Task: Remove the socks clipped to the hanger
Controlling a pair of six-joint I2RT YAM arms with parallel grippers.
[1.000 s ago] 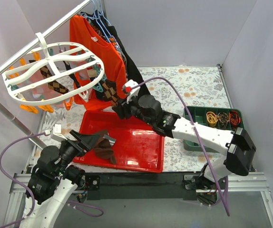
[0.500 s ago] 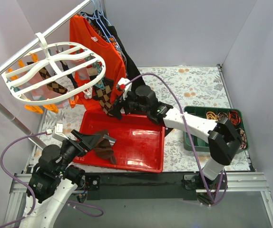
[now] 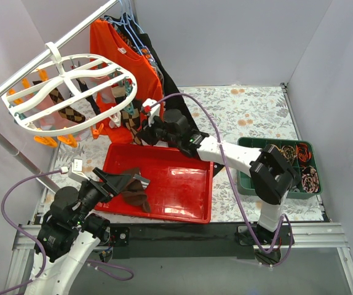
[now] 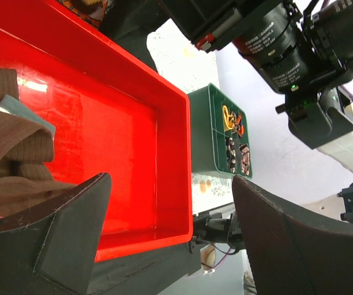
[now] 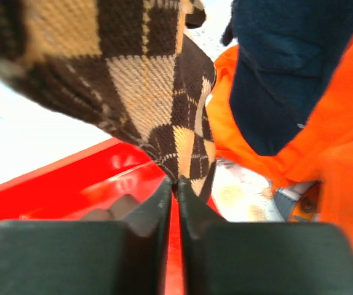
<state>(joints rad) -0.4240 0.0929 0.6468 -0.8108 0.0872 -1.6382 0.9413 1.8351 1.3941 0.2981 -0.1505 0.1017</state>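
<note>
The hanger (image 3: pixel 72 78), a white plastic oval with curved cross ribs and small orange and teal clips, hangs by its hook from the slanted rail at the far left. Its plane is tilted and its long axis runs left to right in the top view. Several socks hang under it. One argyle sock (image 3: pixel 133 118), a knit of brown and cream diamonds, hangs at the right end of the oval. Its long axis goes down and slants a little toward the right hand (image 3: pixel 143 128). In the right wrist view the lower tip of this sock (image 5: pixel 133 80) is pinched between the two dark fingers of the hand (image 5: pixel 176 183), which are almost fully closed on it, with only the thin cloth between them. Just behind it are the smooth orange shirt (image 5: pixel 324 141) and a dark blue cloth (image 5: pixel 287 67). The glossy red tray (image 3: pixel 182 184) lies on the flowered counter (image 3: pixel 250 110), below the sock. Two ribbed brown socks (image 3: pixel 134 192) lie crumpled in its near left part. The left hand (image 4: pixel 171 181) is spread wide open over that corner and grips nothing; the brown socks (image 4: pixel 10 153) lie beside its one finger.
</note>
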